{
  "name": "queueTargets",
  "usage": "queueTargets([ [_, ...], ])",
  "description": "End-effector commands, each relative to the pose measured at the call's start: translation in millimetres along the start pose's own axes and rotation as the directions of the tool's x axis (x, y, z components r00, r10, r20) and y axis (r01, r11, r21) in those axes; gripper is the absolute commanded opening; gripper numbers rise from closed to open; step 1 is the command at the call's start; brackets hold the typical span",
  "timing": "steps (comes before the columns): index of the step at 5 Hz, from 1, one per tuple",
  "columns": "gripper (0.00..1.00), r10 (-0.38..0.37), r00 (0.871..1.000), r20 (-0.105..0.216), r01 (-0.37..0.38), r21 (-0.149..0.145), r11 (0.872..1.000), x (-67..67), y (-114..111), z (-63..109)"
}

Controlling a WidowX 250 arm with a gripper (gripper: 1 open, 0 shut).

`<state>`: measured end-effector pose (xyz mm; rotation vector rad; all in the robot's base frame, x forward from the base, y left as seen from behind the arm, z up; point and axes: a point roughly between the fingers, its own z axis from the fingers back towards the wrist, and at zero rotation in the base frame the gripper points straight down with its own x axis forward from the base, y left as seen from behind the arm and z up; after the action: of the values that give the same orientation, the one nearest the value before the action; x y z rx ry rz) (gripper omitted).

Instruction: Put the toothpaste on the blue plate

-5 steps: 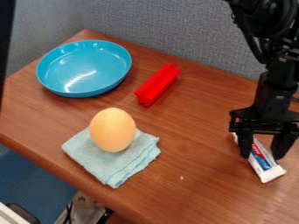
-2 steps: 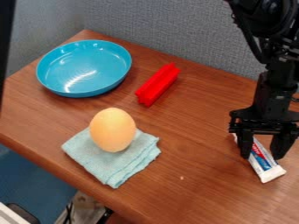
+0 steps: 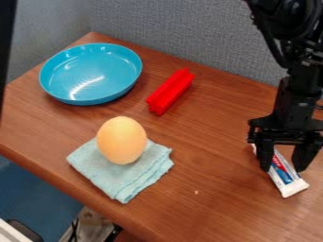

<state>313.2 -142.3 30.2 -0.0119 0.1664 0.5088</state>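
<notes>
The toothpaste (image 3: pixel 288 175) lies flat on the wooden table at the right of the view, a small white tube with red and blue print. My gripper (image 3: pixel 284 155) hangs straight above its upper end, fingers pointing down on either side of the tube, open and not closed on it. The blue plate (image 3: pixel 90 73) sits at the far left of the table with nothing in it.
A red rectangular block (image 3: pixel 169 90) lies between the plate and the gripper. An orange egg-shaped object (image 3: pixel 121 139) rests on a light-blue folded cloth (image 3: pixel 121 168) near the front edge. The table goes on to the right of the toothpaste.
</notes>
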Motion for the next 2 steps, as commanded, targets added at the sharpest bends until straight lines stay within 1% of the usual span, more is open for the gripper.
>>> queueTargets([
  [1,1.00,0.009,1.000,0.028,-0.008,-0.034,0.999,5.9,-4.7,13.8],
  [2,1.00,0.015,0.999,0.028,-0.014,-0.032,0.999,6.4,-4.3,13.8],
])
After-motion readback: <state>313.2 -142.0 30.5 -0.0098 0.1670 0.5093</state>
